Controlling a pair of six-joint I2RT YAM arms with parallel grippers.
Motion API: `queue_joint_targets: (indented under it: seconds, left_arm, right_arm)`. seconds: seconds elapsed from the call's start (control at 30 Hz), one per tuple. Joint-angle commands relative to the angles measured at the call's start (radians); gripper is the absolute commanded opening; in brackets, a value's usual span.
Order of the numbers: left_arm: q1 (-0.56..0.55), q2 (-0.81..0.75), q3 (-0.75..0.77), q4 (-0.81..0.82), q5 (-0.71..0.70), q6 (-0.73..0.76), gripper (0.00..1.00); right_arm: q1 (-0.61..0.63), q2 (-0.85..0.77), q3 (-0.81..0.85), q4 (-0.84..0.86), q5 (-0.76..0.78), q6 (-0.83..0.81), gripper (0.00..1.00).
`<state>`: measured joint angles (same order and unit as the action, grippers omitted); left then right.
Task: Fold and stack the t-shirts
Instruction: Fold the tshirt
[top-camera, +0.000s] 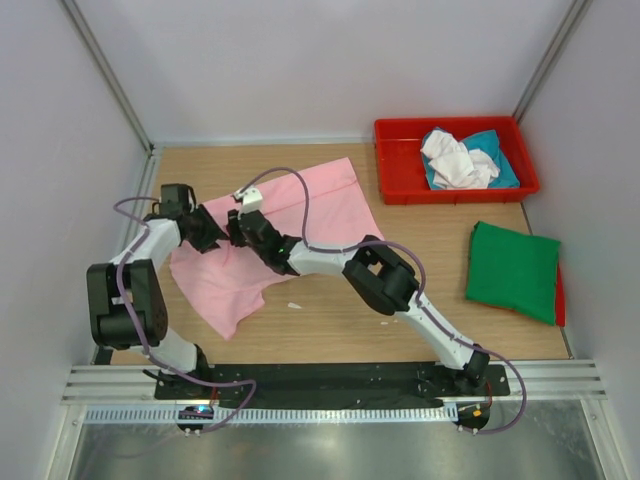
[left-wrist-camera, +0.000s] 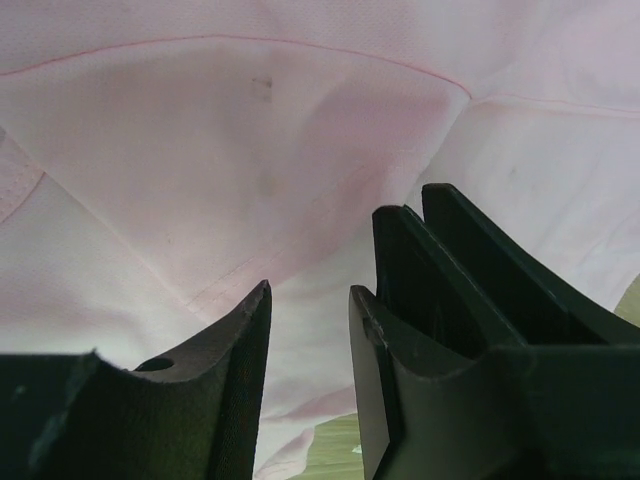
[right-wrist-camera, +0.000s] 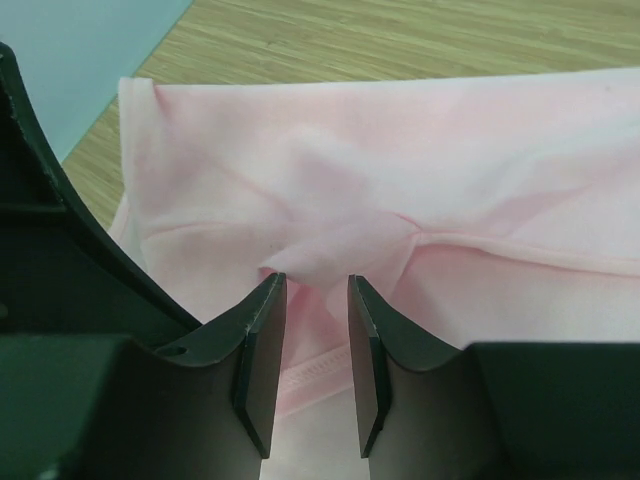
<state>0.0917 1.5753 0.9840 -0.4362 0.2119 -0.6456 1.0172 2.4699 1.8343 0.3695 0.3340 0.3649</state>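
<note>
**Pink t-shirt (top-camera: 335, 200) on the wooden surface (top-camera: 340, 320), both tools crowded at its left edge**

Sitting centre-left in the overhead view, slanting from upper right down to lower left. Mostly flat up top with a clean straight hem. Rumpled and doubled over toward the lower left corner. Thin soft knit, pale and slightly see-through where layered. Faint stitched seams and a couple of tiny dark specks on the pink t-shirt (left-wrist-camera: 200, 130) up close.

Left arm folded up from the lower left of the frame, elbow high, forearm reaching right. Left tool (top-camera: 210, 235) down at the shirt's left side. Right arm stretched long from the lower right, diagonal across the wood. Right tool (top-camera: 240, 228) just beside the left one, practically nose to nose.

Right tool (right-wrist-camera: 310, 290) just over the pink t-shirt (right-wrist-camera: 450, 150), fingers (right-wrist-camera: 262, 340) partly open, wrinkles fanning out from the tips. Left tool (left-wrist-camera: 310, 320) showing only a narrow gap, pink cloth filling the view beyond it. Can't tell whether actually gripping or just pressed close.

Other shirts: white t-shirt (top-camera: 455, 160) crumpled on top of a teal t-shirt (top-camera: 503, 170) inside the red tray (top-camera: 400, 185), upper right. Dark green t-shirt (top-camera: 515, 270) folded into a neat squarish pad at the right edge, well apart from the pink one.

Tool fingers matte black, hard and angular against all that floppy fabric.
</note>
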Motion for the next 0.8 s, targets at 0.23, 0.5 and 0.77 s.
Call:
queue_joint_targets:
  seconds: [0.23,0.5,0.77]
  left_arm:
    - [0.062,-0.064,-0.024,0.039,0.015,-0.032,0.31]
    - [0.072,-0.043,-0.041,0.037,0.024,-0.031,0.23]
    - [0.072,-0.021,-0.061,0.051,0.020,-0.035,0.20]
  right_arm:
    - [0.009,0.058,0.111,-0.036,-0.030,-0.076,0.38]
    - [0.011,0.046,0.099,-0.067,0.013,-0.107,0.39]
    - [0.012,-0.061,-0.004,-0.030,-0.009,-0.098,0.51]
